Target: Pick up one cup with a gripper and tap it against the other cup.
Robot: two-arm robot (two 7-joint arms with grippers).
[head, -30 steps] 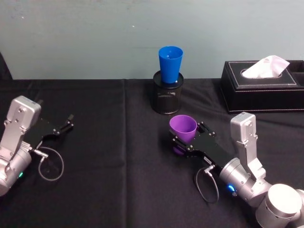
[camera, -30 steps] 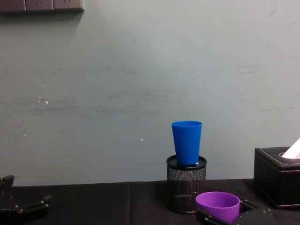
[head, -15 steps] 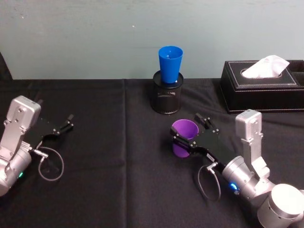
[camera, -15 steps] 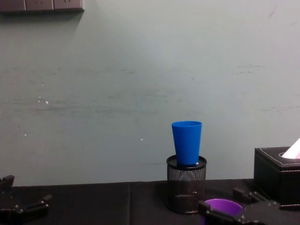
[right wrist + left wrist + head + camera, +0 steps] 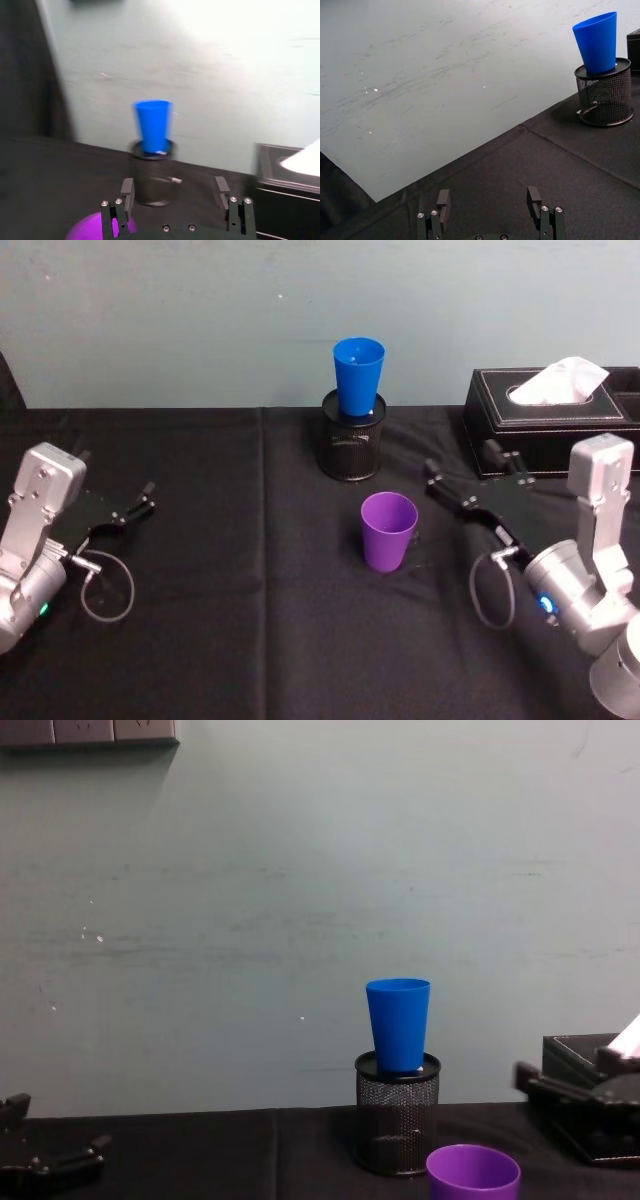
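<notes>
The purple cup (image 5: pixel 388 530) stands upright on the black table, free of both grippers; its rim also shows low in the chest view (image 5: pixel 473 1175) and at a corner of the right wrist view (image 5: pixel 92 227). The blue cup (image 5: pixel 358 375) sits mouth-up on top of a black mesh holder (image 5: pixel 351 445) behind it, also seen from the chest (image 5: pixel 399 1023). My right gripper (image 5: pixel 462 462) hovers open to the right of the purple cup, holding nothing. My left gripper (image 5: pixel 140 502) rests open at the table's left side.
A black tissue box (image 5: pixel 550 420) with a white tissue stands at the back right, just behind the right gripper. A black cloth covers the table (image 5: pixel 250 620). A pale wall runs close behind the holder.
The right gripper opened and let go of the purple cup, then drew back to the right. The cup now stands alone on the table. The left arm has not moved.
</notes>
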